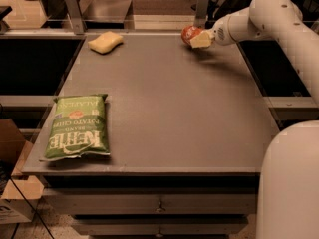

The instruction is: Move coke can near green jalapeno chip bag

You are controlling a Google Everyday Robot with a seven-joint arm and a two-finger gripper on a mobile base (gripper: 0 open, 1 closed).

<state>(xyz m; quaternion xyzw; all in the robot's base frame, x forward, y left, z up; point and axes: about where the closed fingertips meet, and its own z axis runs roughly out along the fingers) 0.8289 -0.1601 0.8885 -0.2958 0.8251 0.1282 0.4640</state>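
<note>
The coke can [187,33], small and red, is at the far right of the table's back edge, partly hidden behind my gripper [198,39]. The gripper reaches in from the right on the white arm [269,14] and is right against the can. I cannot tell whether the can stands on the table or is lifted. The green jalapeno chip bag [77,128] lies flat near the table's front left corner, far from the can and the gripper.
A yellow sponge [105,42] lies at the back left of the grey table [174,108]. Two metal posts [74,6] stand along the back edge. My white base [291,183] fills the lower right. A cardboard box [12,183] sits on the floor at left.
</note>
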